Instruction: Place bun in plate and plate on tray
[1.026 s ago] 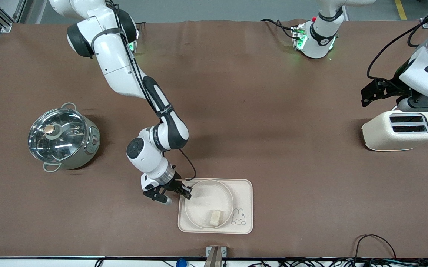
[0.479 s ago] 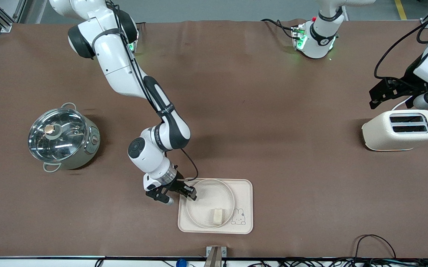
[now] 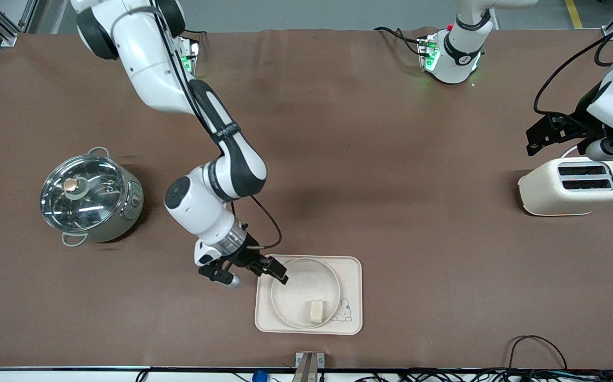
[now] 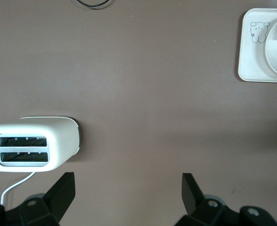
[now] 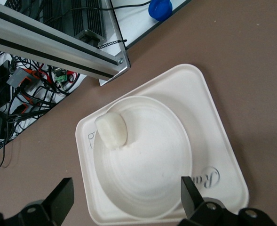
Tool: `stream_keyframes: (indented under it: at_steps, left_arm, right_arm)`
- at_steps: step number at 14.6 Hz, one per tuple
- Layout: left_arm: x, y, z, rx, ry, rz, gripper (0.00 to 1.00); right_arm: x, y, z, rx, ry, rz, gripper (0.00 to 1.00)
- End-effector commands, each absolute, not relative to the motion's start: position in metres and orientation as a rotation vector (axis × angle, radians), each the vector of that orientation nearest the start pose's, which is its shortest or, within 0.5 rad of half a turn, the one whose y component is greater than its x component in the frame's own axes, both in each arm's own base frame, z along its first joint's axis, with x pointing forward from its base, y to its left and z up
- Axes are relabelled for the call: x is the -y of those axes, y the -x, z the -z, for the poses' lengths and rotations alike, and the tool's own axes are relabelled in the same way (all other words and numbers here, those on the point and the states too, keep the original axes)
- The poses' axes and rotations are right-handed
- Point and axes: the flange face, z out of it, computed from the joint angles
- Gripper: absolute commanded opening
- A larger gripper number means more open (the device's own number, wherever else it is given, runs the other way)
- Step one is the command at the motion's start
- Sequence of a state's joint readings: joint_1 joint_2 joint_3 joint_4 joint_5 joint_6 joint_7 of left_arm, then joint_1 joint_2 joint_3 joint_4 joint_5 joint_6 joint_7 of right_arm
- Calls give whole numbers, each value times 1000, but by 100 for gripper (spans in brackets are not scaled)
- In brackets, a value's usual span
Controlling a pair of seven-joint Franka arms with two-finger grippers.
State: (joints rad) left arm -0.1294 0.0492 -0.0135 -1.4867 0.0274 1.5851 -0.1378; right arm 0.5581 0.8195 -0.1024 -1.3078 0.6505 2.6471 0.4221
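A small pale cream, rounded-oblong bun (image 3: 316,311) is lying inside a round, shallow cream-white plate (image 3: 296,276) with a raised rim — close to the rim on the side nearer the front camera. The plate is sitting flat on a cream rectangular tray (image 3: 353,270) with rounded corners, partly covering its bunny drawing; the tray is resting on the table near the front camera's edge — its "Ra" lettering showing past the plate's rim.

The bun (image 3: 316,311) lies in the plate (image 3: 291,302), which sits on the tray (image 3: 352,279). The right end effector (image 3: 257,274) hangs open over the tray's edge.
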Motion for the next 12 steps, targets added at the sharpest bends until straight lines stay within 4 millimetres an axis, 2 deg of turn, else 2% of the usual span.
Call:
stream_keyframes:
  at_steps: [1,3,7,9,11,12]
  left_arm:
    - [77,-569,-642,-54,3129,67,100]
    - [77,-570,-643,-114,3125,74,100]
    - [76,-572,-642,-117,3125,72,100]
    - [75,-572,-642,-116,3123,72,100]
    - [64,-573,-643,-86,3126,74,100]
    - [63,-573,-643,-83,3126,74,100]
  right_arm:
    - [-307,-657,-367,-483,2544,237,100]
    - [-267,-639,-409,-416,2649,197,100]
    - [-209,-601,-491,-236,2915,102,100]
    - [-165,-580,-537,-211,3032,76,100]
    - [-132,-560,-564,-186,3051,-12,100]
    - [-106,-554,-574,-209,3050,-49,100]
